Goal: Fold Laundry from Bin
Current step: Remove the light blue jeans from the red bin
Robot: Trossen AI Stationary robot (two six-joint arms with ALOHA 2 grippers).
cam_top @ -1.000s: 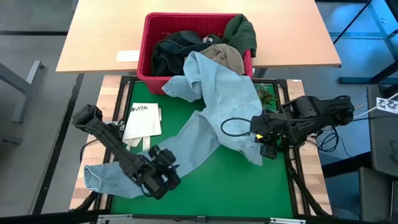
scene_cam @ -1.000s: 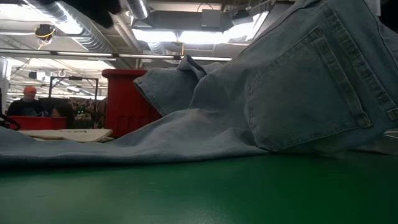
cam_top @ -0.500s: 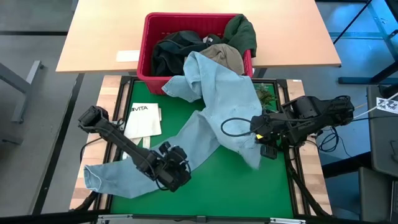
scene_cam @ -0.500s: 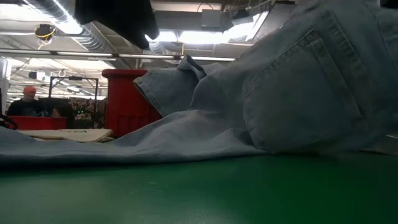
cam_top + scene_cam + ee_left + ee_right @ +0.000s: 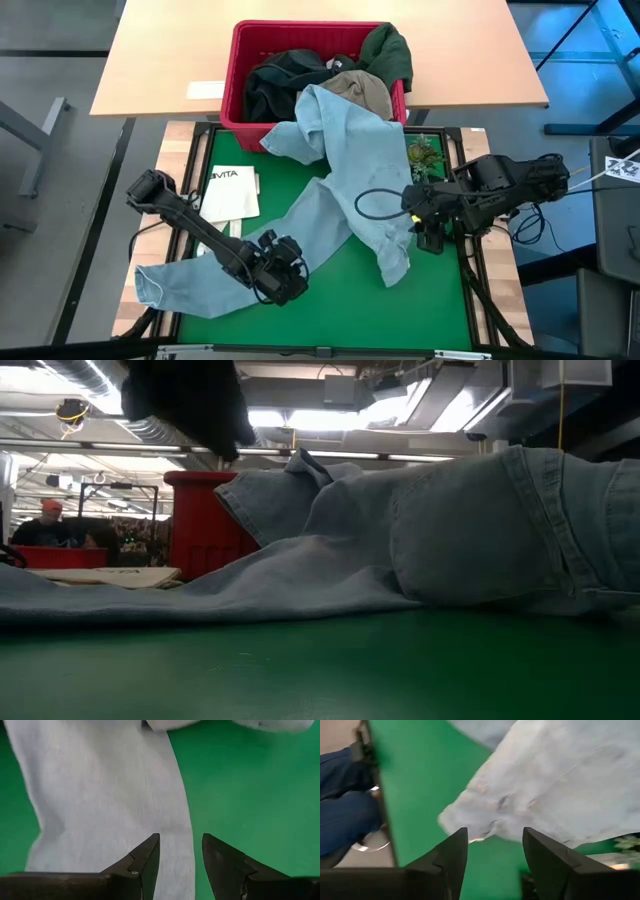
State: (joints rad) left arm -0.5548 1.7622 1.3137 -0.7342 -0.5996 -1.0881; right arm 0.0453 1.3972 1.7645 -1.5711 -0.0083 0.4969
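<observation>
We note the jeans [image 5: 345,180] trailing from the red bin [image 5: 240,85], frame top, across the green bench [image 5: 330,305]. The right tool [image 5: 492,851] stands released beside them; the left tool [image 5: 180,855] hovers parted, empty, over one leg. The low and right wrist views each show a person [image 5: 40,525].

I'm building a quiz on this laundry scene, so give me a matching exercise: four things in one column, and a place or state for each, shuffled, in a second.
Things:
1. jeans
2. bin
3. left gripper
4. white tote bag

Places or states:
A. lying flat on the green mat, near the mat's left edge
B. draped from the basket rim down across the mat
C. open, above a denim leg
D. on the wooden table, holding dark and khaki garments

Pairs: 1-B, 2-D, 3-C, 4-A
</observation>
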